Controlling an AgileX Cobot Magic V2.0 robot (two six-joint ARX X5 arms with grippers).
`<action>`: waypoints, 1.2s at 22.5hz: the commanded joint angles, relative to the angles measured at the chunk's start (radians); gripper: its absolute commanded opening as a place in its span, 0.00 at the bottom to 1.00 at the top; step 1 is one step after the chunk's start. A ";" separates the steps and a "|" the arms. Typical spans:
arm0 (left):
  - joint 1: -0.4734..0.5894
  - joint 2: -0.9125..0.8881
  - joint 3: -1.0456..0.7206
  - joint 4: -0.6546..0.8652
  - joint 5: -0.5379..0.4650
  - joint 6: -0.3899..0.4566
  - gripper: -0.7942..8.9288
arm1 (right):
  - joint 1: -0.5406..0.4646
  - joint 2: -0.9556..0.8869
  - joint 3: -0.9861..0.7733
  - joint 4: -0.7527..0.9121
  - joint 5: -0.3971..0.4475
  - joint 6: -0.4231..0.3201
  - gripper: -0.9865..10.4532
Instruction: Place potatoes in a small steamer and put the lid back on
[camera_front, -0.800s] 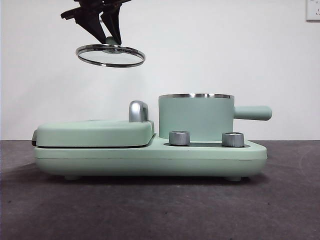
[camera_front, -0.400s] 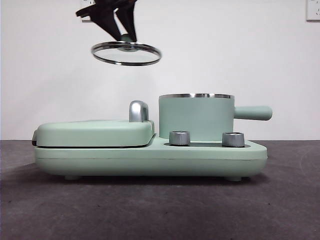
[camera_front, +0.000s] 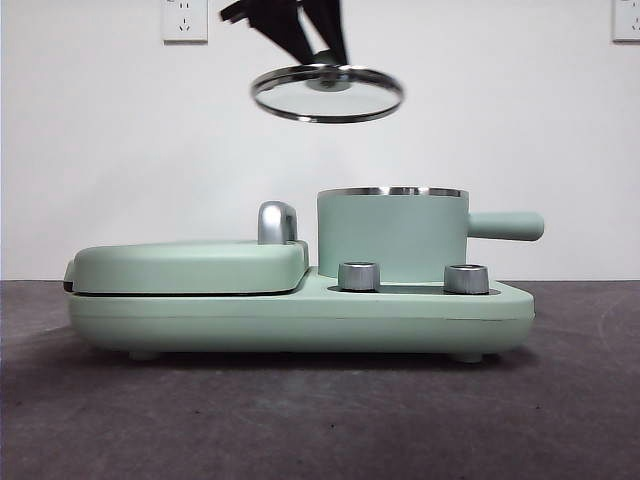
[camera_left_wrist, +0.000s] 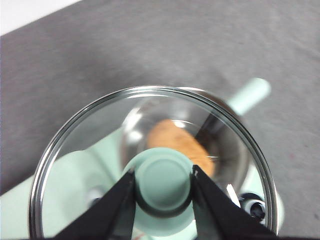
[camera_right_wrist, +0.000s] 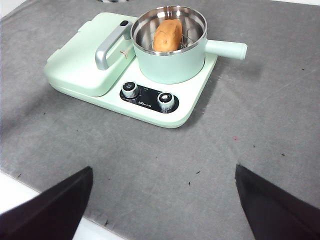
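While potato (camera_right_wrist: 167, 34) blurs beneath lid (camera_left_wrist: 150, 165), left pincer (camera_left_wrist: 162, 182) seemingly grips.

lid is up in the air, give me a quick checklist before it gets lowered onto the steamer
1. Left pincer shut on the lid's knob: ok.
2. Potato inside the small steamer, below its steel rim: ok.
3. Glass lid centred over the steamer: not ok, it hangs high and off toward the griddle side in the front view.
4. Lid level: not ok, slightly tilted.
5. Right pincer away from the appliance, open: ok.
6. Steamer handle out of the lid's way: ok.
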 joint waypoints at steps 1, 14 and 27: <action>-0.030 0.023 0.025 0.032 0.000 -0.004 0.09 | 0.005 0.002 0.010 -0.075 -0.001 0.012 0.48; -0.094 0.163 0.025 0.159 -0.058 -0.008 0.09 | 0.005 0.002 0.010 -0.075 -0.001 0.015 0.48; -0.094 0.203 0.025 0.180 -0.097 -0.065 0.09 | 0.005 0.002 0.010 -0.075 -0.001 0.027 0.48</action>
